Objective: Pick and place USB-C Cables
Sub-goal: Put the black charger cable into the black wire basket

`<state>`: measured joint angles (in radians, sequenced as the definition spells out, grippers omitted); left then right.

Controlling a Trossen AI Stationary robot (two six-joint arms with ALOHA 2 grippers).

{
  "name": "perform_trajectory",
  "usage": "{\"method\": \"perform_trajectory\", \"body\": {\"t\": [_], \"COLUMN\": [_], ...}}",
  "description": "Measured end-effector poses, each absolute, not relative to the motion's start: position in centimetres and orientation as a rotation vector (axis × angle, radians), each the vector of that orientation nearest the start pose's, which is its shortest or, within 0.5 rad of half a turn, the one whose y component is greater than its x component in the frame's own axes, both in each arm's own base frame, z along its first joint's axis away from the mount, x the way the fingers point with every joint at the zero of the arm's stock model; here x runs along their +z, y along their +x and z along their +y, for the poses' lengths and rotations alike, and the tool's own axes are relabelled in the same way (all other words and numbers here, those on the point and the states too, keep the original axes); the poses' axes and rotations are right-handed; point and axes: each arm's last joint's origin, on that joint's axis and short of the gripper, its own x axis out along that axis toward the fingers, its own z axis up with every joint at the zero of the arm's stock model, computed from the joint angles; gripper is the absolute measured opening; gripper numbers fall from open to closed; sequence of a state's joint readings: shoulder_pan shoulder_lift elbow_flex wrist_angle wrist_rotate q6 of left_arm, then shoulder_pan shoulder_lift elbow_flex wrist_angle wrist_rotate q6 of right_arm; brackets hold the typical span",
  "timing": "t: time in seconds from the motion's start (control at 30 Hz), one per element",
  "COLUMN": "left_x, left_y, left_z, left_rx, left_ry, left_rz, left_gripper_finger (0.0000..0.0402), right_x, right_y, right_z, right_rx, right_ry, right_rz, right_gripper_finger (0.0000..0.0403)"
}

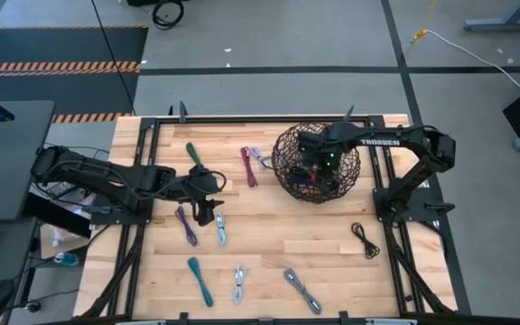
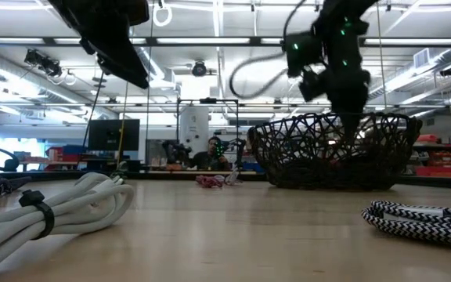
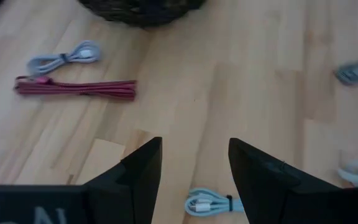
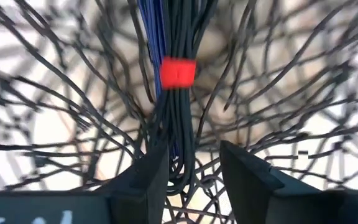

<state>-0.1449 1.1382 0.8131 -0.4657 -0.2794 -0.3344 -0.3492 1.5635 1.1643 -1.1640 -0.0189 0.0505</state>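
So far only a small part of the job looked done. The right tool [image 1: 317,165] hung inside the wire basket [image 1: 283,171], and in its wrist view a black cable with a red tie [image 4: 178,71] ran down between its spread fingers [image 4: 151,168], lying against the mesh. Whether the fingers pinched it or had just let go could not be told; they stood apart, with the bundle against one of them. A blue strand lay alongside that bundle, so one or two cables seemed to be in the basket already.

The left tool [image 1: 204,209] hovered over the counter [image 1: 332,262] with its fingers [image 3: 143,174] apart and nothing between them. Just below and ahead of it lay a light blue cable [image 3: 209,203], seemingly the next one to take. A purple cable [image 1: 186,225] lay right beside this tool on the side away from the basket. Farther ahead of it, toward the basket, lay a maroon cable [image 3: 76,88] with a grey-white cable [image 3: 64,57] touching its end.

Still out on the counter were a green cable right by the left tool and, well apart from both tools, a teal cable [image 1: 199,280], a white cable [image 1: 238,283], a grey cable [image 1: 301,290] and a black cable [image 1: 364,239]. By that count about nine remained to be moved, so most of the task was left.
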Motion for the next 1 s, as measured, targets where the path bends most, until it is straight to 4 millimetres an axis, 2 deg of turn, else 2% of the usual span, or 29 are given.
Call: {"method": "perform_trajectory", "body": {"t": [0.23,0.37,0.47,0.6,0.67,0.77,0.93,1.0], "left_x": [25.8,25.8,25.1,23.7,23.3,23.0,23.2,23.4], "left_y": [23.7,25.4,26.7,27.5,27.6,27.8,27.7,27.7], "left_z": [-0.4,0.4,0.5,0.6,0.6,0.6,0.6,0.8], "left_rx": [0.558,0.486,0.391,0.381,0.385,0.384,0.382,0.385], "left_ry": [-0.322,-0.324,-0.287,-0.266,-0.252,-0.235,-0.237,-0.241], "left_rz": [0.558,0.493,0.504,0.566,0.586,0.599,0.587,0.575], "left_gripper_finger": [0.0192,0.0192,0.0192,0.0194,0.0197,0.0202,0.0208,0.0209], "right_x": [30.9,35.5,38.8,42.2,42.9,43.0,42.1,41.4], "right_y": [27.3,27.9,27.9,27.5,27.2,27.1,26.7,26.6], "right_z": [-9.8,-9.9,-9.6,-8.8,-8.2,-7.0,-3.6,-2.2], "right_rx": [-0.310,-0.280,-0.252,-0.193,-0.151,-0.105,-0.052,-0.085], "right_ry": [0.289,0.276,0.264,0.263,0.279,0.349,0.453,0.468], "right_rz": [1.318,1.150,1.032,0.924,0.916,0.948,1.103,1.187], "right_gripper_finger": [0.0151,0.0152,0.0152,0.0152,0.0151,0.0151,0.0150,0.0147]}}
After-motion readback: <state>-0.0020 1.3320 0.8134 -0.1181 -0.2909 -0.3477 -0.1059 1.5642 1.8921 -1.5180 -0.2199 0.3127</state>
